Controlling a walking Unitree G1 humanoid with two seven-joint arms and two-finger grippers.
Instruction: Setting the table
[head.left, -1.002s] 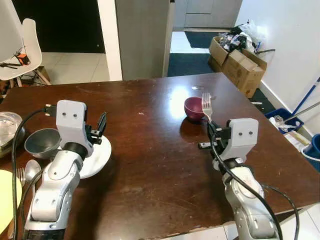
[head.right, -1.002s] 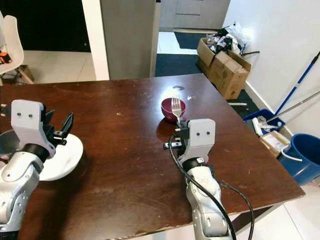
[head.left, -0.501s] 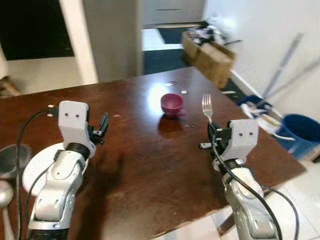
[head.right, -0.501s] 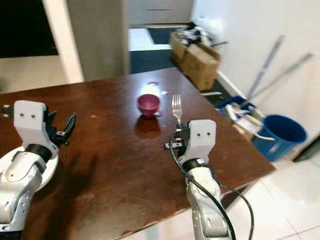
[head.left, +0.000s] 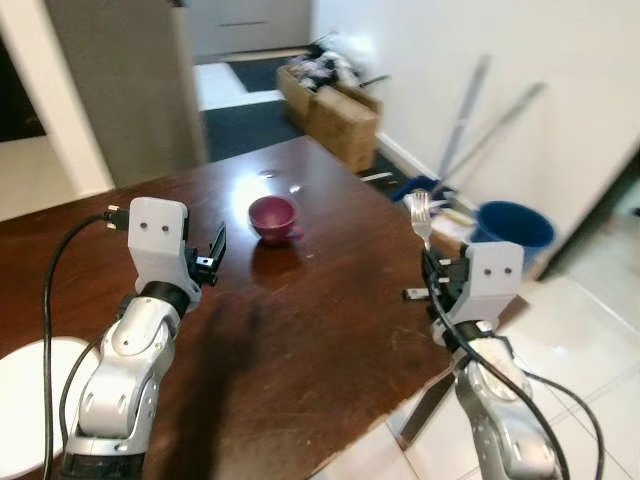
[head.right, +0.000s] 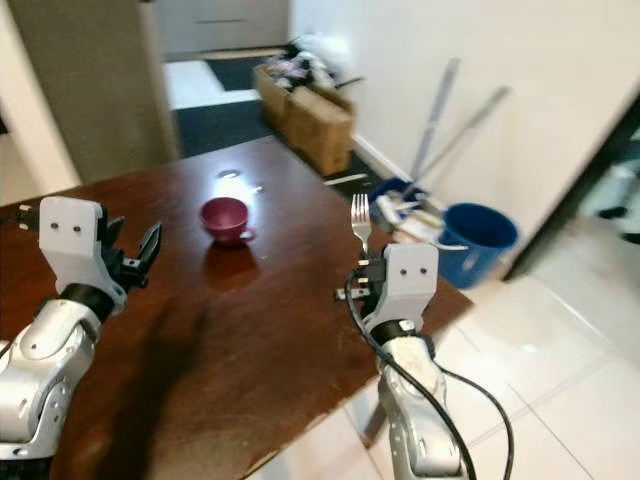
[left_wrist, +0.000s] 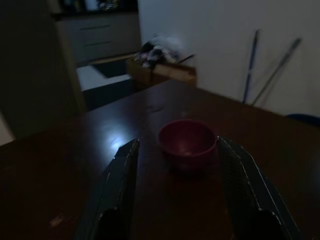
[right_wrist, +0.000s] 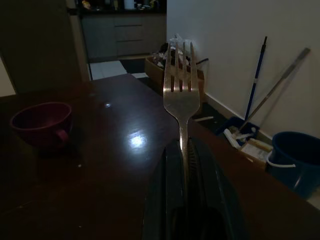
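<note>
Silver fork (head.left: 419, 216) — about level, tines forward, clamped in the right gripper (head.left: 432, 268) past the table (head.left: 330, 310) edge; maroon cup (head.left: 272, 215) lies to its left. Left wrist view: left gripper (left_wrist: 175, 192) spread wide, empty, nearer the cup. Right wrist view: fingers pinch the handle.

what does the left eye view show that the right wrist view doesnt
The left eye view takes in the open left gripper held above the table, the white plate at the table's near left, and the silver arms themselves. The right wrist view gives a close look along the fork, its handle clamped between the shut fingers, tines pointing away from the gripper. Both share the maroon cup on the dark wooden table, the blue bucket, the cardboard boxes and the mop handles against the white wall.
</note>
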